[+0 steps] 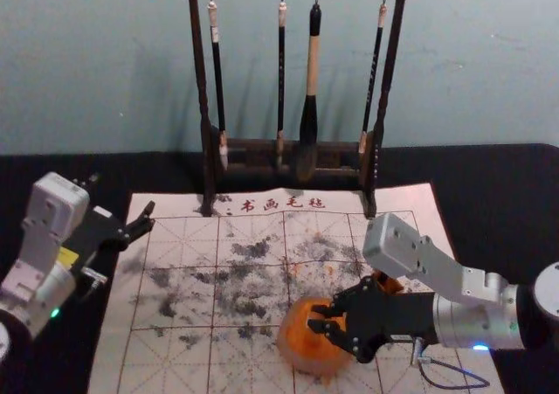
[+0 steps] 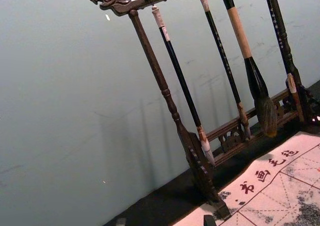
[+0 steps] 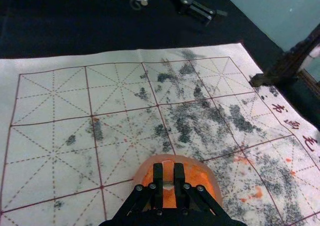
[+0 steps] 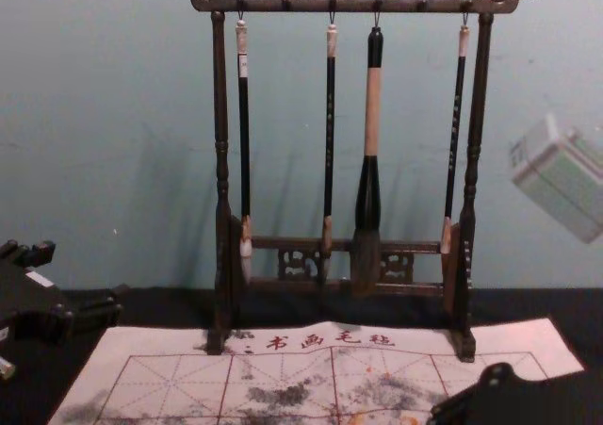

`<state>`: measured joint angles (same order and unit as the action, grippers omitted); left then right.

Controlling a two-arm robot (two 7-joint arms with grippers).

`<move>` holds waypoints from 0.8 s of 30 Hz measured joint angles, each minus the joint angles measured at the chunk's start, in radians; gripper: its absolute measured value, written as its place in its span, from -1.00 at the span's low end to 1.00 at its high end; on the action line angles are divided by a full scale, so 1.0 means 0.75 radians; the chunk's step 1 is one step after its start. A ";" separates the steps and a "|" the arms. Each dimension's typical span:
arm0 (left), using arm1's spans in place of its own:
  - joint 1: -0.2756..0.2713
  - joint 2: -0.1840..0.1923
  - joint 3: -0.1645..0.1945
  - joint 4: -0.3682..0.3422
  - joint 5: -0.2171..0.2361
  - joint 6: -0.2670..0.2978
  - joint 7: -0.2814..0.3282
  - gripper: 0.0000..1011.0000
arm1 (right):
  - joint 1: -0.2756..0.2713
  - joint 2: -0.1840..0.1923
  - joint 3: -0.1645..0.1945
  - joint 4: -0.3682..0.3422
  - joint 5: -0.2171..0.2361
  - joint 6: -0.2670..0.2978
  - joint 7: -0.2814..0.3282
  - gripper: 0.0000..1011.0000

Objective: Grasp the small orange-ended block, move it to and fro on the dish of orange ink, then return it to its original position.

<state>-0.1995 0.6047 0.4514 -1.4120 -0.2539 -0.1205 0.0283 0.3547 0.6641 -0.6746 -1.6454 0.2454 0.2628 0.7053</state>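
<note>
My right gripper is over the round dish of orange ink, low on the mat's near part. In the right wrist view, the gripper is shut on the small block, whose orange face shows between the fingers, with the orange ink dish around and beneath it. Whether the block touches the ink cannot be told. My left gripper is held at the mat's left edge, away from the dish; in the left wrist view the gripper has its fingertips well apart, open.
A wooden rack with hanging brushes stands at the back of the ink-stained, gridded mat. Another orange item sits behind the right gripper, partly hidden by the arm. Black cloth surrounds the mat.
</note>
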 joint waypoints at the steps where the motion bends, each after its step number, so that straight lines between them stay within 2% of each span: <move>1: 0.000 0.000 0.000 0.000 0.000 0.000 0.000 0.98 | 0.006 -0.005 -0.001 0.008 -0.001 0.004 -0.002 -0.83; 15: 0.000 0.000 0.000 0.000 0.000 0.000 0.000 0.98 | 0.037 -0.026 0.006 0.051 -0.001 0.053 -0.027 -0.83; 24: 0.000 0.000 0.000 0.000 0.000 0.000 0.000 0.98 | 0.025 -0.008 0.031 0.044 0.009 0.075 -0.046 -0.83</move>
<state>-0.1995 0.6047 0.4514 -1.4120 -0.2539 -0.1205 0.0283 0.3734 0.6578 -0.6515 -1.6126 0.2522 0.3195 0.6708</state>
